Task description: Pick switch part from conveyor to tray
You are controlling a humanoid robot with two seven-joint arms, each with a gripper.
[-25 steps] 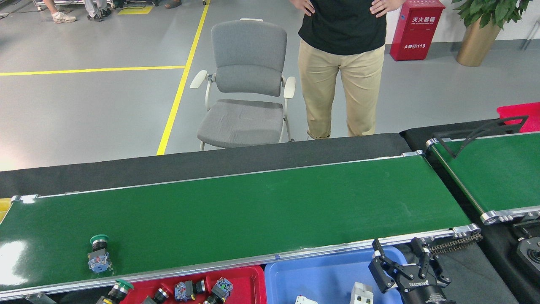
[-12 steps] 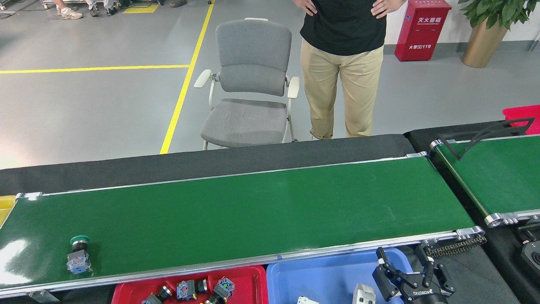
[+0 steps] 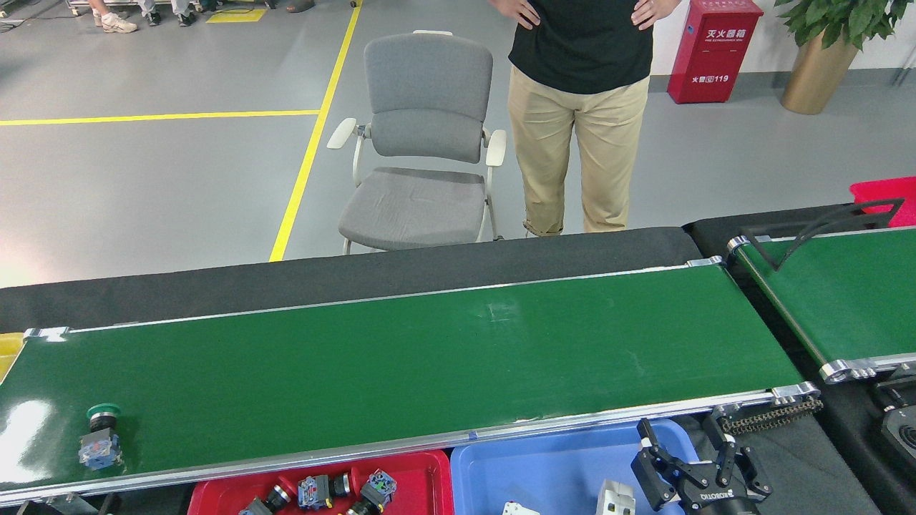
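A switch part [image 3: 99, 438] with a green cap and a blue-grey body lies on the long dark-green conveyor [image 3: 429, 357], near its left end and front rail. Far from it, my right gripper [image 3: 688, 452] hovers over the blue tray [image 3: 551, 472] at the bottom right, open with nothing between its fingers. A red tray [image 3: 422, 479] beside the blue one holds several switch parts [image 3: 320, 492]. White parts [image 3: 614, 498] lie in the blue tray. My left gripper is out of view.
A second, shorter green belt [image 3: 844, 293] with a black wire guide stands at the right. A person in khaki trousers [image 3: 580, 143] stands behind the conveyor next to a grey chair [image 3: 422, 143]. A red box [image 3: 712, 48] and a potted plant [image 3: 823, 50] are at the back.
The switch part has travelled left along the belt, from near x 235 to a little nearer the left end. My right gripper sank slightly lower and stays open.
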